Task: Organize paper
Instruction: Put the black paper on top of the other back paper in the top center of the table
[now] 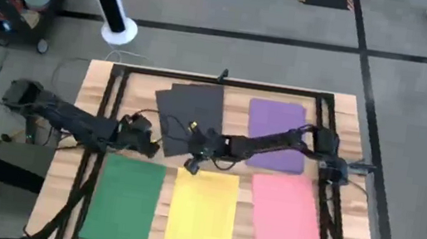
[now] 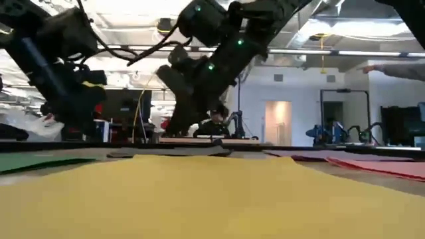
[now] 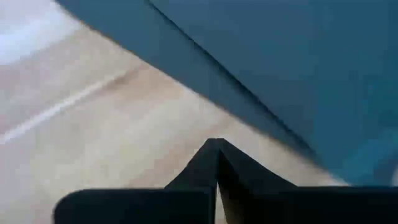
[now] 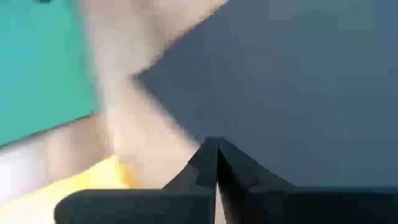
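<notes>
on table [image 1: 93, 111], paper sheets [image 1: 202, 214] in five colours

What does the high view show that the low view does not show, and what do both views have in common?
Only the high view shows the layout: the dark grey sheets and purple sheet at the far side, the green sheet, yellow sheet and pink sheet at the near side, and which arm is which. The left gripper is beside the grey sheets; the right gripper is at their near edge, above the yellow sheet.

Only the low view shows the room behind.

Both show both arms and the yellow, green and pink sheets.
</notes>
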Available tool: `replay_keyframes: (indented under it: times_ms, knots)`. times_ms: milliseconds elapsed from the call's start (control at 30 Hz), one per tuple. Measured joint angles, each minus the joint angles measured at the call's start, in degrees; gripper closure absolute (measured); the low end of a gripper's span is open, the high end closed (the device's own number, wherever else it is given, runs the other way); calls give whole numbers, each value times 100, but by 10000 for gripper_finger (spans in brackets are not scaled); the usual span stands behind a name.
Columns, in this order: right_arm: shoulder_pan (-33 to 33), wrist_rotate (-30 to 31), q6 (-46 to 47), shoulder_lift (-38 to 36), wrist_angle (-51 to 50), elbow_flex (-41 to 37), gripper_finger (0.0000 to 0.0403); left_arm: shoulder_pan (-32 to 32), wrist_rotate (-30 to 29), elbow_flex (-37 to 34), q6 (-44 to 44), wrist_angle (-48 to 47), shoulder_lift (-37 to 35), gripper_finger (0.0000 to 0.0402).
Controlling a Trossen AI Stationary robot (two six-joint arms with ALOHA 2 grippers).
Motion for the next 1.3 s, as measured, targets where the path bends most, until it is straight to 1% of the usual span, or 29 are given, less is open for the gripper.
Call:
replay_keyframes:
  times_ms: [67,167,233,400,467,533,633,800,867,1133,1167,1233,1300]
  knots:
    - [-136,306,318,0,-255,-2,403,374,3,0,58,75,138,401]
    - [-343,489,787,-4,-542,-28,403,868,52,-2,272,322,358,401]
    - [-456,627,1040,-4,-578,-137,403,1153,83,-4,549,691,473,401]
    - [-686,1218,1435,-12,-764,-249,403,1769,487,0,1195,1699,769,401]
    - [-783,1246,1585,-13,-707,-336,403,2006,589,-2,1285,1900,944,402]
    - [-860,1251,1717,27,-639,-428,403,2233,827,-2,1386,2080,1159,401]
    - [-962,1292,1945,42,-621,-557,403,2427,966,7,1491,2303,1467,402]
    - [-977,1804,2097,42,-513,-603,403,2538,964,9,1568,2725,1732,402]
    - [-987,1916,2137,42,-505,-601,403,2607,985,7,1634,2892,1787,402]
    - [-1128,1911,2290,44,-511,-601,403,2791,1161,7,1821,3004,1789,402]
    - [-1153,1816,2286,44,-464,-601,403,2816,1186,6,1883,3057,1789,402]
    - [-1168,1442,2204,49,-337,-601,403,2862,1249,-2,2004,3202,1796,402]
    - [-1185,1237,2099,184,-93,-583,403,2897,1301,-7,2076,3326,1802,402]
